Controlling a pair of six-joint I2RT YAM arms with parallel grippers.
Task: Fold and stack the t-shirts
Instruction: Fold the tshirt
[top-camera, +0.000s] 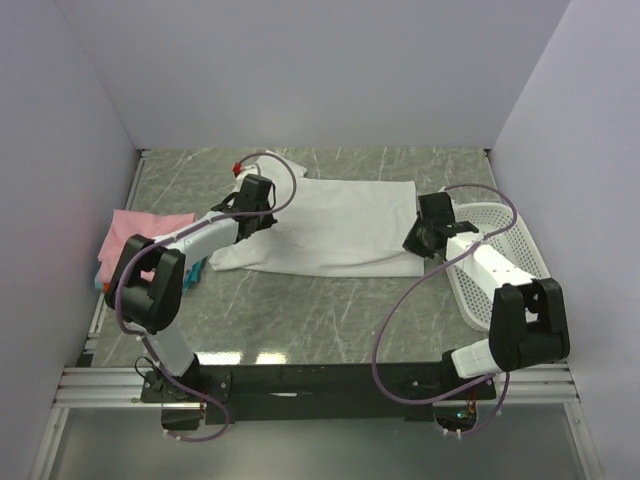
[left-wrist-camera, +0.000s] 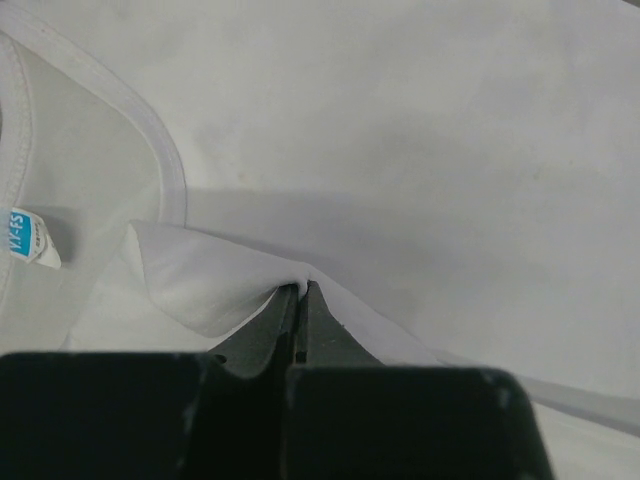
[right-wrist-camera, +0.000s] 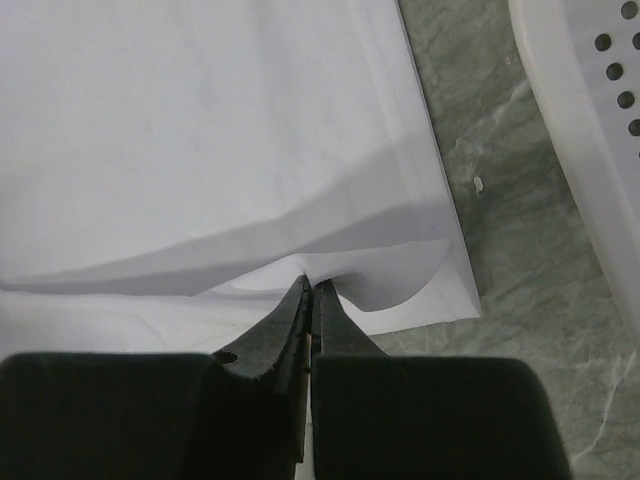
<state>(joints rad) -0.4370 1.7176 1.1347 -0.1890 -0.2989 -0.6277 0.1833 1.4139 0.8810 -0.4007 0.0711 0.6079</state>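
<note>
1. Top view: the white t-shirt (top-camera: 330, 225) is lying as a broad, smooth, roughly rectangular sheet across the middle of the grey marbled table (top-camera: 320, 320). The left gripper (top-camera: 258, 218) is pinching its left part and the right gripper (top-camera: 416, 243) is pinching its right edge. A soft pink t-shirt (top-camera: 140, 235), folded flat, is sitting at the left side, with a sliver of teal cloth (top-camera: 197, 270) showing beside it. A white perforated plastic basket (top-camera: 510, 250) is lying at the right.
2. Left wrist view: the black jaws are closing tight on a raised, rounded fold of matte white cloth. The stitched collar band (left-wrist-camera: 160, 150) is curving at the left, above a small blue neck label (left-wrist-camera: 28, 238).
3. Right wrist view: the jaws are gripping a thin curl of the shirt's layered edge near its straight right corner. The veined stone table and the basket's round holes are showing to the right.
</note>
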